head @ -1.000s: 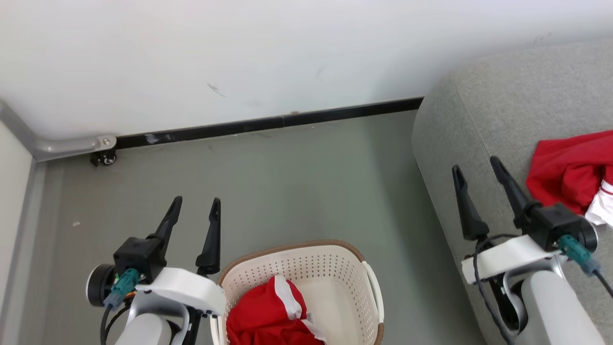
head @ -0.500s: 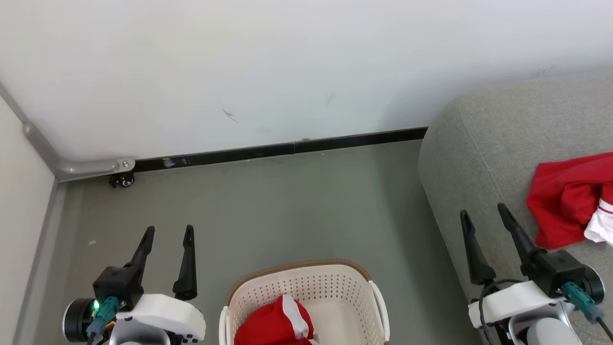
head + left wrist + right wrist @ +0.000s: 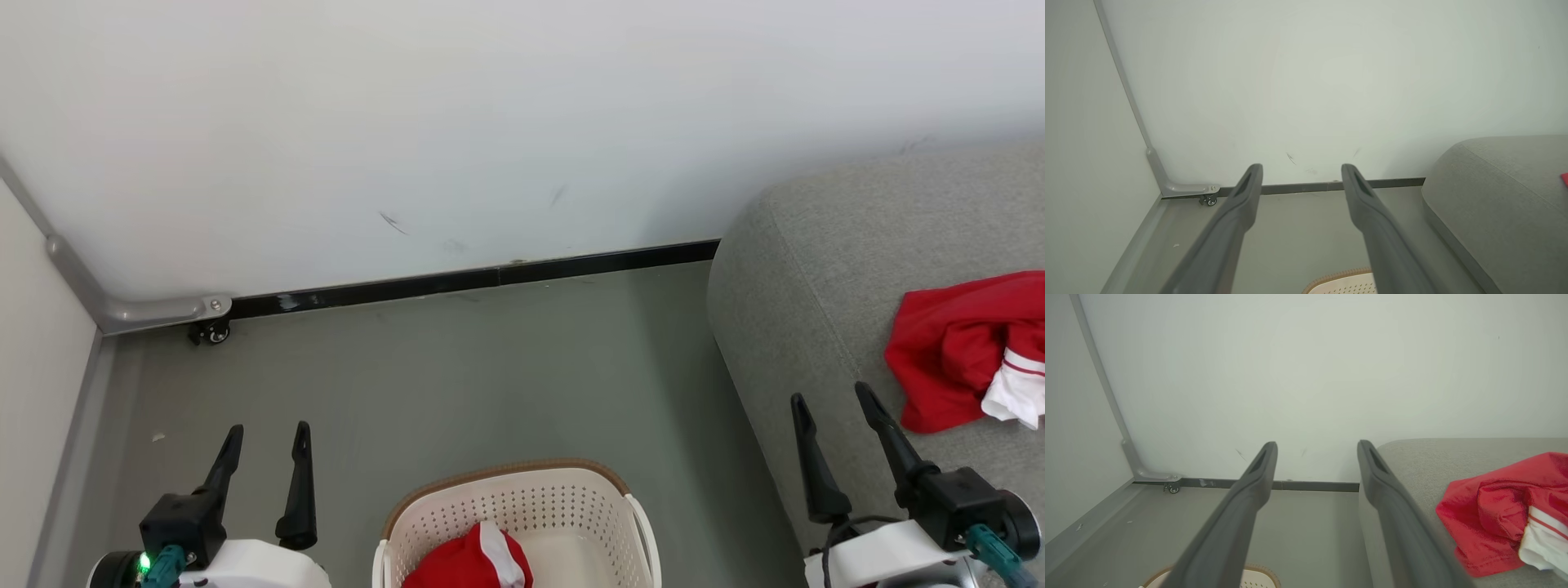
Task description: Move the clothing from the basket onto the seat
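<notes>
head view sits differently from a second ago: more wall, and the floor [image 3: 490,367] and everything on it sit lower in the picture. this is the camera lifting, not the things moving.

basket [image 3: 506,469]: on the floor between the two arms, cut by the bottom edge. its far rim and back wall show. one red garment [image 3: 465,562] lies inside, toward the left side, white trim on top.

second red garment [image 3: 947,359]: crumpled on the sofa [image 3: 816,269] near its left end, white striped band at its right. nothing touches it.

right gripper [image 3: 829,392]: fingers [image 3: 1257,477] spread wide, nothing between them. it is over the sofa's front edge, near that garment but apart from it. it is farther back from the garment than a second ago, by more than the camera shift explains. judged: pulling away from cloth already set down.

left gripper [image 3: 269,427]: fingers [image 3: 1243,204] wide apart, empty, above bare floor just left of the basket.

reading: about half done. one garment is on the seat, one is left in the basket, and both arms are free. the next step is probably a reach into the basket, and the left gripper is the nearer one.

risks: most of the basket is out of the head view, so aiming is poor until the head looks down. soft cloth may be pinched by a thin fold and drag over the rim.
</notes>
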{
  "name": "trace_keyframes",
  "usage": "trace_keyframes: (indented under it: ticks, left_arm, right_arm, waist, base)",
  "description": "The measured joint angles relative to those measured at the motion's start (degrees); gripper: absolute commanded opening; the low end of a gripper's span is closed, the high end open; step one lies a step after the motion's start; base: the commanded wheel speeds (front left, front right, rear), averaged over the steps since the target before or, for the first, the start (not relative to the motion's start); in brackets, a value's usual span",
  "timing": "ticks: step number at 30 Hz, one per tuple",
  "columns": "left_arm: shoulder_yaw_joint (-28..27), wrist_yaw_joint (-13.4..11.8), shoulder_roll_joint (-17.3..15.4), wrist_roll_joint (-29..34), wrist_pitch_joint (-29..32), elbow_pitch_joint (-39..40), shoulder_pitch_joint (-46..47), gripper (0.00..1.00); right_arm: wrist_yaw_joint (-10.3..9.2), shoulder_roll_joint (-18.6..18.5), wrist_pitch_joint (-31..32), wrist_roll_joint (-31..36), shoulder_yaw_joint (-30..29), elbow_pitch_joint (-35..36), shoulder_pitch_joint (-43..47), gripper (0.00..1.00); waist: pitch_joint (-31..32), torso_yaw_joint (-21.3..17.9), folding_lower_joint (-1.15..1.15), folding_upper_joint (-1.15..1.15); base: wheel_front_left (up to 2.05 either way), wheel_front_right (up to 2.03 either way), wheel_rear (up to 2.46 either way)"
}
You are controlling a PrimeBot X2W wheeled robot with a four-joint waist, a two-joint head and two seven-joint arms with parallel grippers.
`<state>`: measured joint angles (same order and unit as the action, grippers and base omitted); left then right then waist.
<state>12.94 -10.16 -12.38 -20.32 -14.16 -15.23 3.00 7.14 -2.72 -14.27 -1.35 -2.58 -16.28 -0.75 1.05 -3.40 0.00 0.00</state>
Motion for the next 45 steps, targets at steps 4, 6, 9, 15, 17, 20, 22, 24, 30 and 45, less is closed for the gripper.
trace_keyframes:
  ticks: [4,6,9,15,17,20,22,24,30,45]
  left_arm:
    - [-0.33,0.05,-0.03,0.51,0.0,0.55,-0.8,1.0]
    - [-0.59,0.09,-0.04,0.59,0.0,0.8,-1.16,1.0]
    - [-0.87,0.1,-0.09,0.92,0.0,0.98,-1.91,1.0]
    - [-0.92,0.16,0.25,1.49,0.0,1.85,-2.11,1.0]
    - [-0.92,0.56,0.35,1.86,0.0,2.12,-2.2,1.0]
    - [-0.92,0.6,0.51,2.48,0.0,2.4,-2.77,1.0]
    - [-0.97,0.62,0.57,2.49,0.0,2.45,-2.99,1.0]
    - [-1.19,0.68,0.58,2.49,0.0,2.5,-3.0,1.0]
    - [-1.4,1.16,0.76,2.91,0.0,2.96,-3.0,1.0]
    - [-1.27,2.71,0.64,4.1,0.0,3.24,-3.25,1.0]
  right_arm:
    - [0.0,0.05,0.16,0.47,-0.6,1.24,1.41,1.0]
    - [0.0,0.09,0.24,0.47,-0.6,1.7,2.01,1.0]
    - [0.0,0.16,0.49,0.44,-0.54,2.46,2.69,1.0]
    - [0.0,0.21,1.15,-1.22,0.56,3.55,4.11,1.0]
    - [0.0,0.23,1.16,-1.32,0.74,3.96,4.49,1.0]
    - [0.0,0.24,1.16,-1.32,0.9,4.92,4.62,1.0]
    - [0.0,0.25,1.18,-1.32,0.89,5.31,4.63,1.0]
    - [0.0,0.25,1.18,-1.32,0.9,5.67,4.63,1.0]
    - [0.0,0.25,1.24,-1.38,0.96,6.98,4.75,1.0]
    - [0.0,0.26,1.75,-2.37,0.97,9.09,5.63,1.0]
  waist:
    - [0.35,-0.42,0.0,0.0]
    - [0.47,-0.66,0.0,0.0]
    - [0.61,-1.0,0.0,0.0]
    - [0.78,-1.37,0.0,0.0]
    - [0.82,-1.36,0.0,0.0]
    - [0.82,-1.32,0.0,0.0]
    - [0.8,-1.27,0.0,0.0]
    - [0.76,-1.21,0.0,0.0]
    - [0.55,-0.91,0.0,0.0]
    - [-0.68,-0.73,0.0,0.0]
  base:
    - [0.0,0.0,0.0]
    - [0.0,0.0,0.0]
    - [0.0,0.0,0.0]
    - [0.0,0.0,0.0]
    - [0.0,0.0,0.0]
    - [0.0,0.0,0.0]
    - [0.0,0.0,0.0]
    - [0.0,0.0,0.0]
    - [0.0,0.0,0.0]
    - [0.0,0.0,0.0]
